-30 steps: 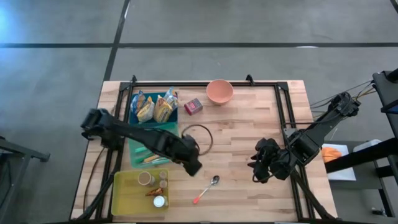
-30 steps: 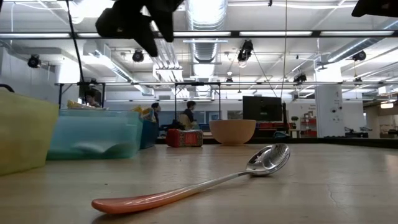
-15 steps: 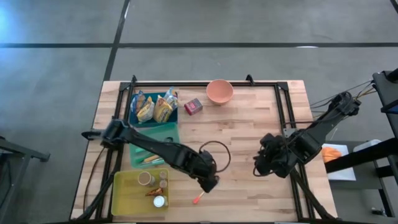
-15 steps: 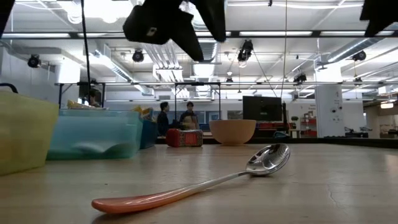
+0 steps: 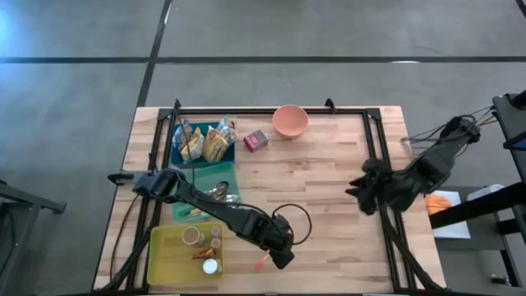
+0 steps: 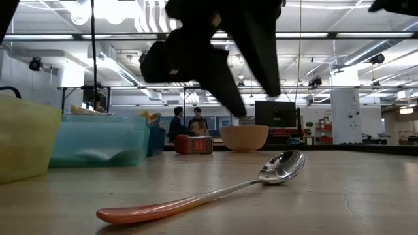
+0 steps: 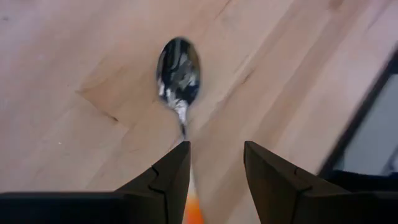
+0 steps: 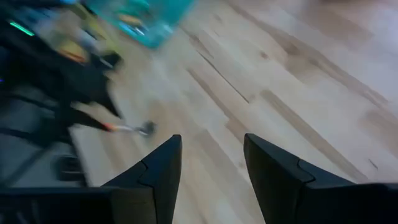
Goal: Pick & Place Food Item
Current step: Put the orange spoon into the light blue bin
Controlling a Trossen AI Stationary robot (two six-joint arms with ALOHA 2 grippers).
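Since the earlier frames the left gripper has swept from the middle of the high view down to the lower centre, and it now hangs right over the spoon. Its jaws stand apart with nothing between them; in the left wrist view the two dark fingers straddle the spoon's thin neck, the bowl lying just ahead toward the upper middle of that picture. In the low view the fingers are still above the wood, not yet down on the handle.

Only the orange handle tip shows from above, lower centre, beside the yellow tray at lower left. The teal bin with snack bags sits upper left, the pink bowl at top centre.

The right gripper has pulled back toward the right edge, jaws apart and empty.

This reads as a lined-up approach; a descent and a close on the spoon look like what remains before any lift.
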